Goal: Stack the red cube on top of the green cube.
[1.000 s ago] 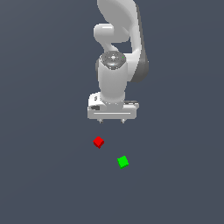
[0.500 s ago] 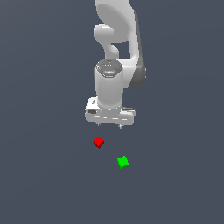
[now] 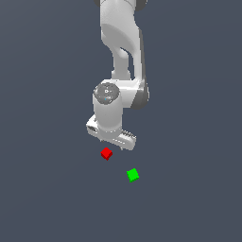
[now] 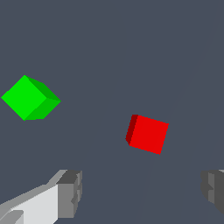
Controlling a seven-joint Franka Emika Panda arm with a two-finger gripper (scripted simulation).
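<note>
The hand (image 3: 115, 141) hangs above the table (image 3: 47, 189) with its fingers (image 4: 70, 192) spread wide and nothing between them. The red cube (image 3: 107, 153) lies on the table just below it. The green cube (image 3: 133, 175) sits near it, apart, toward the exterior view's right.

Soft, even light everywhere, with no shadows on the dark grey floor (image 3: 42, 189). Sharp and clear, no glare, no blur.
</note>
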